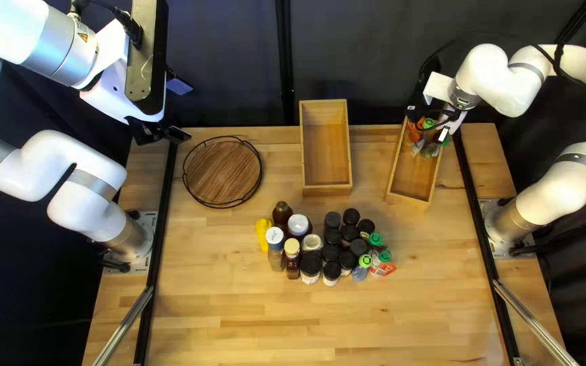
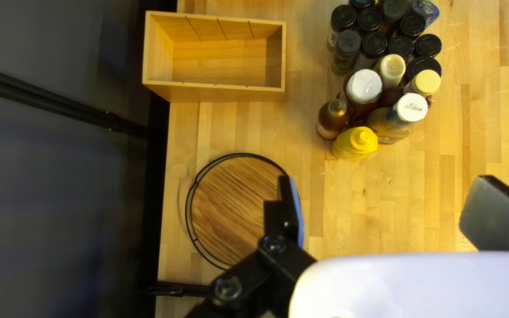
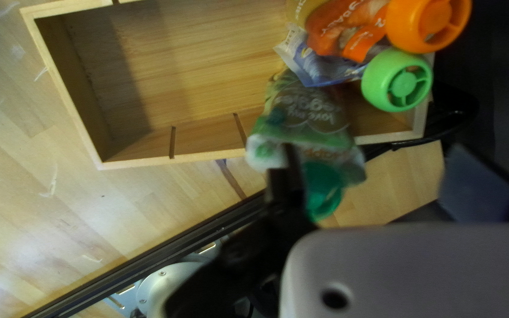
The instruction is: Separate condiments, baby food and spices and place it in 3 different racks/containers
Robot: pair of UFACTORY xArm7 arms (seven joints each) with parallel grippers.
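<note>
Left gripper (image 2: pixel 387 187): raised beyond the round tray, jaws spread wide, nothing between. Position looks like waiting, clear of the right arm's work.

Right gripper (image 3: pixel 374 154): low over the far end of the right wooden box (image 3: pixel 66 94). Jaws well open; teal-capped pouch (image 3: pixel 304 115) lies by one finger, the other stands off it, so no grip. Likely a release, or a correction about to be made.

Baby food: teal-capped pouch leans toward the box's side wall, cap reaching past the rim. Whether its base meets the box floor, cannot tell. Orange-capped pouch (image 3: pixel 349 26) and light-green-capped pouch (image 3: pixel 325 62) crowd the same end. Limp bodies, hard caps: they probably need walls and neighbours to prop them. Packing from the far end leaves floor for the pouches on the bench (image 1: pixel 259 325), among them a red pouch (image 1: pixel 381 268) at the cluster's edge, handy for the right arm.

Condiments, left side of cluster: yellow mustard bottle (image 1: pixel 263 234), white-capped jar (image 1: pixel 298 225), sauce bottles. Nearest the round tray (image 1: pixel 222 173), whose low wire rim would suit bottles.

Spices: black-lidded jars (image 1: pixel 348 232), upright, tightly bunched, below the middle wooden box (image 1: pixel 326 191); that box probably theirs. Tight bunching leaves little finger room; outer jars first.
</note>
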